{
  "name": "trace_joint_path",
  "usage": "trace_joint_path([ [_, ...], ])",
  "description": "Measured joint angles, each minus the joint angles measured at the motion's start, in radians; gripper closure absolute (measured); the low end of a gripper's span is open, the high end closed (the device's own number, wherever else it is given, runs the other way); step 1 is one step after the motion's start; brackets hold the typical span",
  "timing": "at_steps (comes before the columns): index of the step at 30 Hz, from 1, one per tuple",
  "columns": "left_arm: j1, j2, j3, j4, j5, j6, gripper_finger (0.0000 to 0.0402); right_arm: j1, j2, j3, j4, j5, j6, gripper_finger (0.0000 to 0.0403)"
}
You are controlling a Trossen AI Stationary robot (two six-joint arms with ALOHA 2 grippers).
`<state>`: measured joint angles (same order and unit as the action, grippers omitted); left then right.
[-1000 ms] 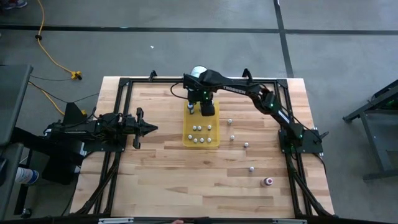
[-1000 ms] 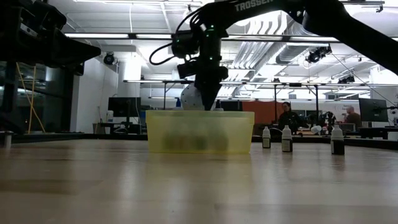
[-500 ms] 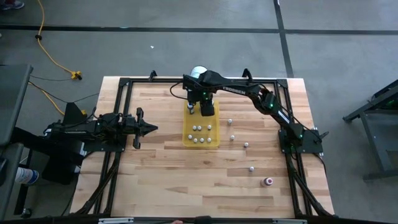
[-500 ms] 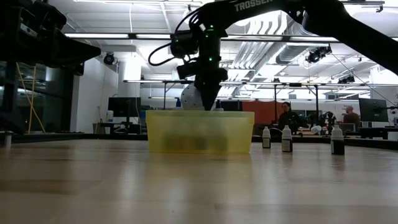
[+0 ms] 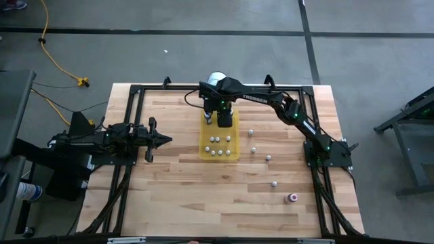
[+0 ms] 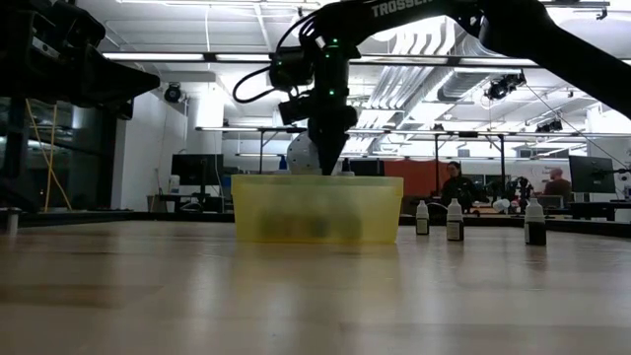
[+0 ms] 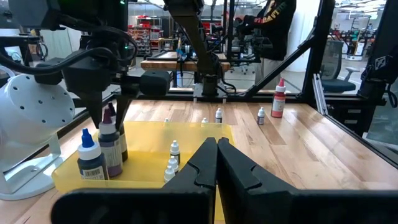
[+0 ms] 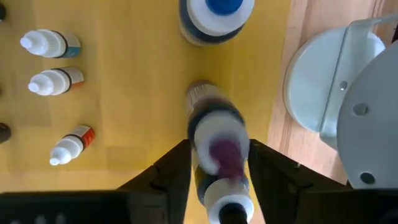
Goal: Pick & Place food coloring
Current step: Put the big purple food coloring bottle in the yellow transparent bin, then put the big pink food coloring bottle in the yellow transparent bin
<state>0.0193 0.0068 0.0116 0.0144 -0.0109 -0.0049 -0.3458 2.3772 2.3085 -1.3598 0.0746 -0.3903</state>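
- Right gripper [image 5: 223, 122]: positioned over the far end of the yellow translucent plastic tray [image 5: 234, 154], pointing straight down. The wrist view shows its two dark fingers [image 8: 173, 171] standing on either side of a dark-bodied food-coloring bottle with a purple-tipped whitish cap [image 8: 217, 144]. A narrow gap shows at each finger, so the jaws look slightly apart rather than clamped — contact cannot be confirmed.
- That bottle stands upright on the tray floor, directly beneath the gripper.
- A blue-capped dark bottle [image 7: 91, 160] stands just beside it in the same end of the tray, on the side toward the left gripper.
- A cluster of tiny whitish-capped bottles [image 5: 219, 141] occupies the middle and near part of the tray; from the left wrist view, some stand upright [image 7: 175, 151].
- Loose small bottles on the wooden table [image 5: 176, 183]: four stand to the tray's 3 to 5 o'clock [image 5: 268, 156], well apart from each other; a red-bodied one [image 5: 293, 198] stands farthest out, toward 4 o'clock.
- White perforated dome-shaped container [image 5: 215, 78]: at the tray's 12 o'clock, just beyond its far end.
- Left gripper [image 5: 166, 140]: parked at the tray's 9 o'clock, well apart from it, jaws together — nothing between them.
- Background, low view: people [image 6: 456, 183] at workstations beyond the table.
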Motion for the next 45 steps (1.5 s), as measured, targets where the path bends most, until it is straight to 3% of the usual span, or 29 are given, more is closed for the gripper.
trace_joint_path([
  [10,0.0,0.0,0.0,0.0,0.0,0.0,0.0401,0.009,0.0,0.0,0.005,0.048,0.027,0.0202],
  [21,0.0,0.0,0.0,0.0,0.0,0.0,0.0401,0.009,-0.063,0.002,0.012,0.076,0.065,0.0198],
  [34,0.0,0.0,0.0,0.0,0.0,0.0,0.0401,0.012,-0.245,0.001,-0.007,0.064,0.11,0.0198],
  [45,0.0,0.0,0.0,0.0,0.0,0.0,0.0401,0.036,-0.351,0.001,-0.199,-0.071,0.182,0.0198],
])
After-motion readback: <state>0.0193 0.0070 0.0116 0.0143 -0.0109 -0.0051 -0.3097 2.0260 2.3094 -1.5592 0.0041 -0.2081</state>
